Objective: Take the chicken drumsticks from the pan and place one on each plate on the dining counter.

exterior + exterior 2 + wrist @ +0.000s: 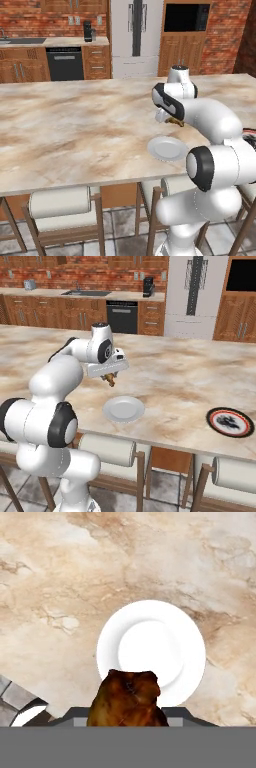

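While you look along the hand [108, 379], you see it closed on a chicken drumstick [128, 699], a lumpy golden-brown piece with darker, almost charred patches and a glossy skin. Its thin end shows in the lower middle of the hand view, and the thick end is hidden. From the right base view you can make out the same drumstick [109, 380] as a small brown shape hanging under the hand, clear of the worktop [170, 371]. In the left base view the hand [172, 120] sits partly behind the arm's white forearm, with just a sliver of brown meat [174, 121] showing.

You have the plain white-grey plate [123, 408] on the marbled beige-and-brown worktop, close to its near edge. The drumstick is held above the worktop just beyond the plate's far rim and a little to its left, not touching it. Through the hand view the plate [172, 637] looks round and flat, with a slightly raised rim around a smooth centre, and the drumstick overlaps its lower edge.

Well off to your right along the same near edge lies the second plate [230, 421], with a dark rim, a red ring and a white centre bearing a dark pattern. Padded stools [107, 450] stand tucked under the near edge.
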